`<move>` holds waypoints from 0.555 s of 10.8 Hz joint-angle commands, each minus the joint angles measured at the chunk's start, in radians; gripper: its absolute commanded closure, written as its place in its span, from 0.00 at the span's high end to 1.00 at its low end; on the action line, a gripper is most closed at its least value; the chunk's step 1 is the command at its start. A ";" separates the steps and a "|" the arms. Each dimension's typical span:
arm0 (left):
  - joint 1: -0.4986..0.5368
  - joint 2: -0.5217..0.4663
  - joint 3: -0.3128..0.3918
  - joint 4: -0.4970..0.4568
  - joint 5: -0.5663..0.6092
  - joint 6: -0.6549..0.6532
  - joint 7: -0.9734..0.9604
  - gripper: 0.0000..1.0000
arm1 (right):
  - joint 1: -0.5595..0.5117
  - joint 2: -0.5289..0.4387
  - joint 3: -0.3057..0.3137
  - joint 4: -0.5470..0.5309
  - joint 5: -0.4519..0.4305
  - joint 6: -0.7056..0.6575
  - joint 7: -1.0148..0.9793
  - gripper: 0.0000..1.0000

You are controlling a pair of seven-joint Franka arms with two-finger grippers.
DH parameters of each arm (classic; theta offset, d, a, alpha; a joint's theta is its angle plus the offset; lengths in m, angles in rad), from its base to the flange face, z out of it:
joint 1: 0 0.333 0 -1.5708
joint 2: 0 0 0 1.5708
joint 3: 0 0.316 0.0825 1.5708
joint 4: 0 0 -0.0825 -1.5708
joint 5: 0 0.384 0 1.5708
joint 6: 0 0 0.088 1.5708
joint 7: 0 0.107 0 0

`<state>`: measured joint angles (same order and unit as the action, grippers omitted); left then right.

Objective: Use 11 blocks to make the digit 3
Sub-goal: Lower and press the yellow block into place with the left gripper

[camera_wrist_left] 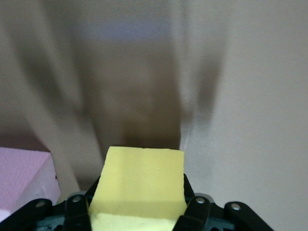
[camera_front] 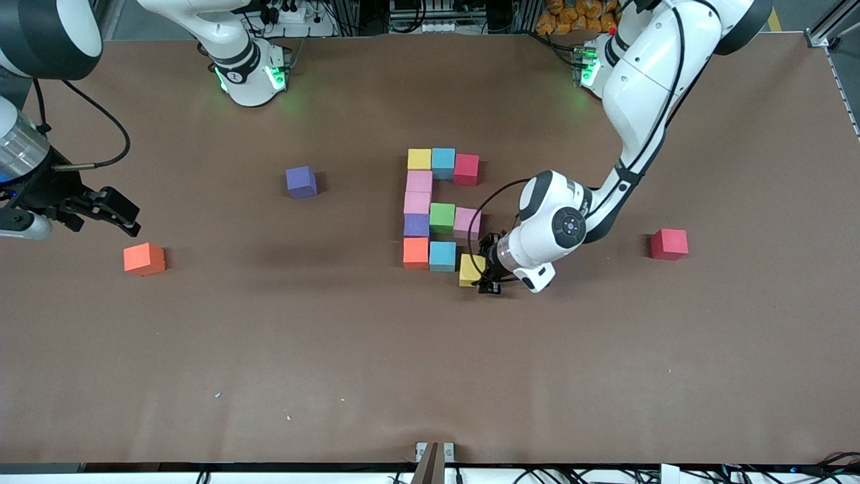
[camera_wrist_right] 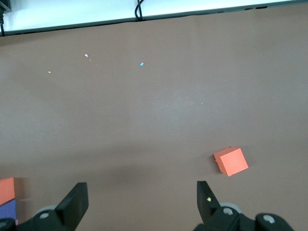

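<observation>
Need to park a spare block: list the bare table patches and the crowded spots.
Bare: the wide strip nearer the camera than the block figure; also between the purple block and the orange block. Crowded: around the figure, where the left gripper holds a yellow block.

High front camera faces robots; wrist cameras look down

a yellow block [camera_front: 470,269], a lone purple block [camera_front: 301,181], brown table [camera_front: 269,349], white arms.

Three loose blocks [camera_front: 302,182] lie well apart from the clustered figure [camera_front: 431,208].
</observation>
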<state>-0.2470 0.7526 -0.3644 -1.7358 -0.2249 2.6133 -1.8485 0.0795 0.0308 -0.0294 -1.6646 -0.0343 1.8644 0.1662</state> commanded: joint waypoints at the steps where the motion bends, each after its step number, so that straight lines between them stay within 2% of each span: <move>1: -0.006 -0.013 0.002 -0.054 -0.022 0.063 -0.011 0.20 | -0.018 0.009 0.013 0.025 0.011 -0.013 -0.005 1.00; 6: -0.005 -0.030 -0.005 -0.093 -0.022 0.085 -0.011 0.19 | -0.018 0.009 0.013 0.025 0.011 -0.011 -0.005 1.00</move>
<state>-0.2476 0.7428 -0.3676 -1.7835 -0.2266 2.6820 -1.8487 0.0795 0.0308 -0.0294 -1.6621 -0.0343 1.8644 0.1662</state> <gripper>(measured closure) 0.388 0.000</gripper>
